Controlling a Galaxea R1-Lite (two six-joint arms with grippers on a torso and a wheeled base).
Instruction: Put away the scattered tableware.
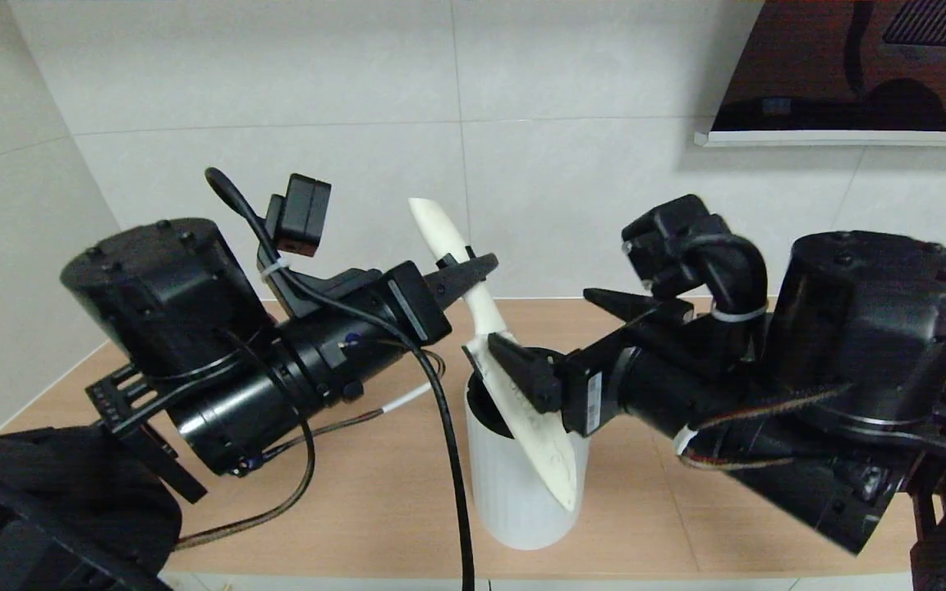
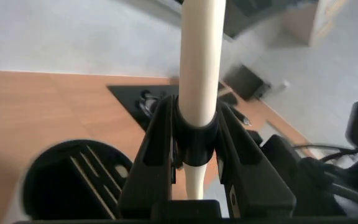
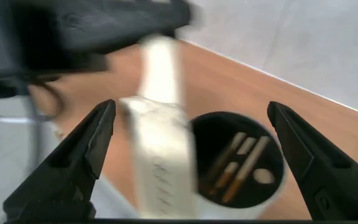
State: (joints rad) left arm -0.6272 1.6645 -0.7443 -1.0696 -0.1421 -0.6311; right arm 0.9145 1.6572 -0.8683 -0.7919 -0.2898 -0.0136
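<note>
**A:** What does this step ask of the robot?

**B:** Likely getting the knife (image 1: pixel 553 460) into the holder (image 1: pixel 514 509), which stands at lower centre of the head view on the table (image 1: pixel 342 509). The blade looks to cross the holder's front wall and not its mouth. So the left arm would do well to lift, bring the tip over the dark opening, and only then lower it.

**A:** And the pincers?

**B:** The left gripper (image 1: pixel 473 275), left of centre, is clamped on the knife's handle. That grip should hold until the blade is well inside. The right gripper (image 1: pixel 540 320), coming in from the right, is spread wide with the blade between its fingers, and no contact shows. It is best kept apart, or closed gently only to steady the blade. A knock here could twist the knife in the left grip or tip the holder.

**A:** Anything else to mind?

**B:** The slots in the holder's insert. The tip should go down into one of them.

**A:** How does the knife look?

**B:** All cream-white and tilted, with its handle toward upper centre and its tip toward the lower middle. The handle is smooth and round. The blade is broad and flat, with faint marks on its face.
</note>
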